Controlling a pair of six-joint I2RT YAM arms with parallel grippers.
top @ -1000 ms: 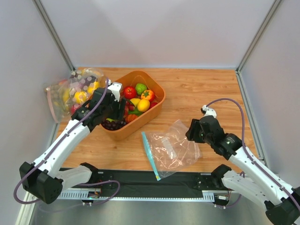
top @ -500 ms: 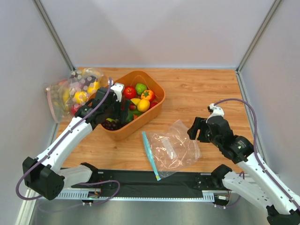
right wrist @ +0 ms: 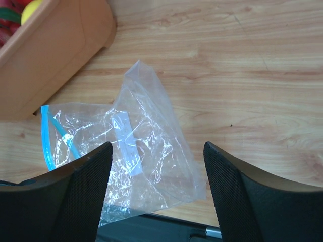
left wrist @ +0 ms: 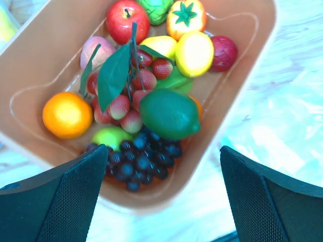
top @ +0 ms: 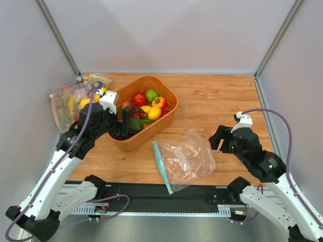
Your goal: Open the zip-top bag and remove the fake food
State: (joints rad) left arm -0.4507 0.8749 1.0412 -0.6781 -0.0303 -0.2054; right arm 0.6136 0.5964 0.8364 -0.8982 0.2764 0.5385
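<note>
Both arms hold nothing: left gripper (left wrist: 161,201) is spread wide over the near end of the orange bin (left wrist: 242,65). In the bin below it are 1 orange (left wrist: 67,114), 1 dark green fruit (left wrist: 169,114), red grapes under a green leaf and purple grapes (left wrist: 144,159). The right gripper (right wrist: 156,196) is also spread wide, above the zip-top bag (right wrist: 136,161). That bag lies crumpled on the tabletop (right wrist: 227,75) just beside the bin, blue strip along its left edge, touching neither gripper.

Left fingers (left wrist: 60,201) risen above bin (left wrist: 48,48), right fingers (right wrist: 65,196) withdrawn
</note>
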